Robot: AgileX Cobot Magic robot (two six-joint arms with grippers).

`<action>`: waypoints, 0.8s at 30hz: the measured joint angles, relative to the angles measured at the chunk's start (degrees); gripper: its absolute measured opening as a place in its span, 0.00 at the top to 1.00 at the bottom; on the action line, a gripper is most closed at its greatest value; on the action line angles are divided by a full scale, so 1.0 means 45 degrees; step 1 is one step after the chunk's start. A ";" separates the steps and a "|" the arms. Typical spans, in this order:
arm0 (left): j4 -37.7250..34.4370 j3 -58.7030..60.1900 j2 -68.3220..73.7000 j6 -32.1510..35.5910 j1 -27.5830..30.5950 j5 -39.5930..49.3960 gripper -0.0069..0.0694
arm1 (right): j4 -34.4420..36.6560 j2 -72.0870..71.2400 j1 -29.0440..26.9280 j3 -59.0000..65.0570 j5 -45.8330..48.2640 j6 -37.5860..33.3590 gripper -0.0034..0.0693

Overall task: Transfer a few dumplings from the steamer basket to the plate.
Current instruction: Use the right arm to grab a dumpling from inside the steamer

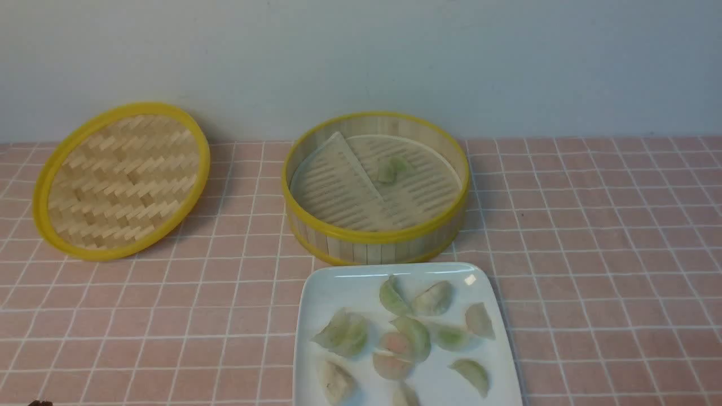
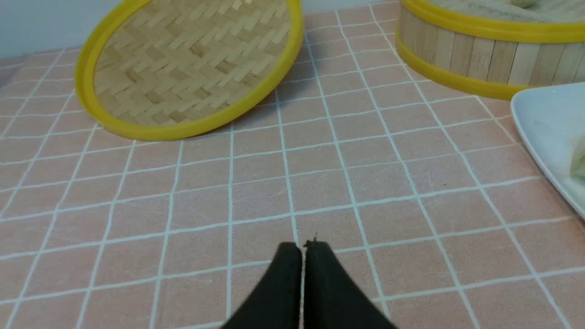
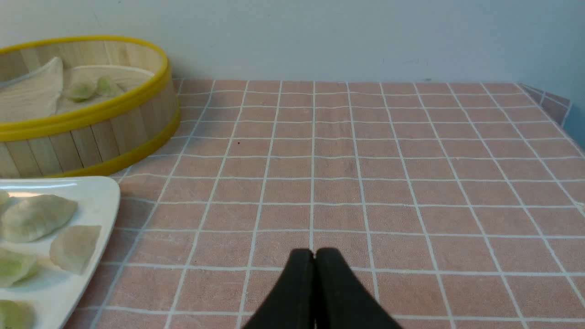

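The steamer basket (image 1: 376, 235) stands at the back centre with two pale green dumplings (image 1: 391, 168) on its slatted floor. It also shows in the left wrist view (image 2: 480, 59) and the right wrist view (image 3: 87, 132). The white plate (image 1: 338, 282) lies in front of it and holds several dumplings (image 1: 431, 299). My left gripper (image 2: 303, 246) is shut and empty over the tablecloth, left of the plate (image 2: 544, 123). My right gripper (image 3: 314, 252) is shut and empty over the cloth, right of the plate (image 3: 98, 201). Neither gripper shows in the front view.
The flat woven lid (image 1: 121, 180) with a yellow rim leans at the back left, also in the left wrist view (image 2: 187, 68). A pink checked tablecloth (image 1: 609, 254) covers the table. A pale wall rises behind. The table's right edge shows in the right wrist view (image 3: 564, 114).
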 joint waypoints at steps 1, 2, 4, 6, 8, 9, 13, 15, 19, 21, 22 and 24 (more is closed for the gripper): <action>0.0000 0.0000 0.0000 0.0000 0.0000 0.0000 0.92 | 0.0000 0.0000 0.0000 0.0000 0.0000 0.0000 0.97; 0.0000 0.0000 0.0000 0.0000 0.0000 0.0000 0.92 | 0.0000 0.0000 0.0000 0.0000 0.0000 0.0000 0.97; 0.0000 0.0000 0.0000 0.0000 0.0000 0.0000 0.92 | 0.0000 0.0000 0.0000 0.0000 0.0000 0.0000 0.97; 0.0000 0.0000 0.0000 0.0000 0.0000 0.0000 0.92 | 0.0000 0.0000 0.0000 0.0000 0.0000 0.0000 0.97; 0.0000 0.0000 0.0000 0.0000 0.0000 0.0000 0.92 | 0.0000 0.0000 0.0000 0.0000 0.0000 0.0000 0.97; 0.0000 0.0000 0.0000 0.0000 0.0000 0.0000 0.92 | 0.0000 0.0000 0.0000 0.0000 0.0000 0.0000 0.97; 0.0000 0.0000 0.0000 0.0000 0.0000 0.0000 0.92 | 0.0000 0.0000 0.0000 0.0000 0.0000 0.0000 0.97; 0.0000 0.0000 0.0000 0.0000 0.0000 0.0000 0.92 | 0.0000 0.0000 0.0000 0.0000 0.0000 0.0000 0.97; 0.0000 0.0000 0.0000 0.0000 0.0000 0.0000 0.92 | -0.0050 0.0000 0.0000 0.0000 0.0000 0.0000 0.97; 0.0000 0.0000 0.0000 0.0000 0.0000 0.0000 0.92 | -0.0222 0.0000 0.0000 0.0000 0.0000 0.0000 0.97; 0.0000 0.0000 0.0000 0.0000 0.0000 0.0000 0.92 | -0.0354 0.0000 0.0000 0.0000 0.0000 0.0000 0.97; 0.0000 0.0000 0.0000 0.0000 0.0000 0.0000 0.92 | -0.0516 0.0000 0.0000 0.0000 -0.0103 0.0045 0.97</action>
